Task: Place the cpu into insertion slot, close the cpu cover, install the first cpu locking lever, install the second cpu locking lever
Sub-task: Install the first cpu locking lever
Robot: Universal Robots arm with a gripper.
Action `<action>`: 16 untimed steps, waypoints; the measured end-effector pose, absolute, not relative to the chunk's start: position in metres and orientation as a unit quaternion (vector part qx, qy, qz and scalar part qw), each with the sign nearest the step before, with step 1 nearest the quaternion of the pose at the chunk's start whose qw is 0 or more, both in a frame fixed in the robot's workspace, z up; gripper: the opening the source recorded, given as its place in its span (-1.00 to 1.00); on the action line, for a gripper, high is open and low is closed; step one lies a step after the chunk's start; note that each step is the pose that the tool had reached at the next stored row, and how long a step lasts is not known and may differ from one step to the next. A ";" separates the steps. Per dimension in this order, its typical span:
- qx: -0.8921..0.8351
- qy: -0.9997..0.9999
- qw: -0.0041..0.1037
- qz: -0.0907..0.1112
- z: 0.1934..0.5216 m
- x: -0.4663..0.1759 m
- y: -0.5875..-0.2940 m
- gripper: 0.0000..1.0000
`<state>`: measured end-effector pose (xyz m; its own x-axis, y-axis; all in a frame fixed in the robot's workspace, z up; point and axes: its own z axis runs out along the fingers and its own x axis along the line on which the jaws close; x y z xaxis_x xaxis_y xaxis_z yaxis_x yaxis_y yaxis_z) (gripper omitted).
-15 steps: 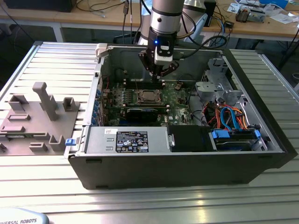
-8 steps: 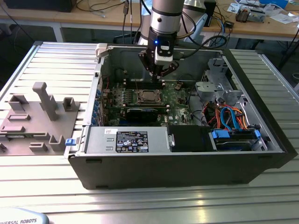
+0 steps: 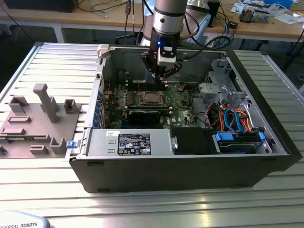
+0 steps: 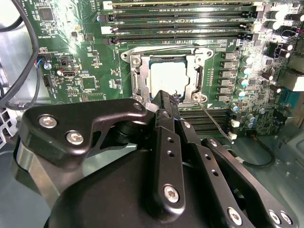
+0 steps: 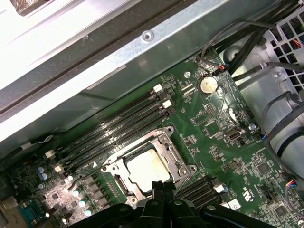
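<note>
**Now: chip seated, fingers pinched at the socket's edge**

Already the cpu (image 4: 169,78) lies flat in the insertion slot (image 4: 140,81), its dull silver top showing through the square cut-out of the cpu cover (image 4: 195,76), which lies down over it. In the first wrist view the same chip (image 5: 147,169) sits just ahead of the fingertips, framed by the cover (image 5: 173,152) on the green motherboard (image 5: 223,142). The gripper (image 4: 167,97) hangs directly over the socket's near rim, its fingers (image 4: 164,123) drawn together to a narrow close with no gap visible; whether they pinch anything I cannot tell. A thin wire lever (image 4: 213,121) runs out slantwise just beside the tips. Beyond the socket, rows of long black memory slots (image 4: 180,19) lie on the far side from the fingers. In the exterior view the gripper (image 3: 163,76) reaches down into the open computer case (image 3: 190,166), which rests on a ribbed metal worktop (image 3: 57,57), with grey fixture blocks (image 3: 42,114) well apart from the fingers.
</note>
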<state>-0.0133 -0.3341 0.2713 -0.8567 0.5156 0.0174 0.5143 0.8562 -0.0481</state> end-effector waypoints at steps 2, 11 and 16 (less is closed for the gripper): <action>-0.266 -0.964 0.015 0.021 0.271 -0.013 -0.334 -0.79; -0.263 -0.964 0.015 0.021 0.271 -0.013 -0.334 -0.79; -0.261 -0.965 0.015 0.021 0.271 -0.013 -0.334 -0.79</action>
<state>-0.0132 -0.3341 0.2711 -0.8632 0.5045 0.0173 0.5033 0.8628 -0.0481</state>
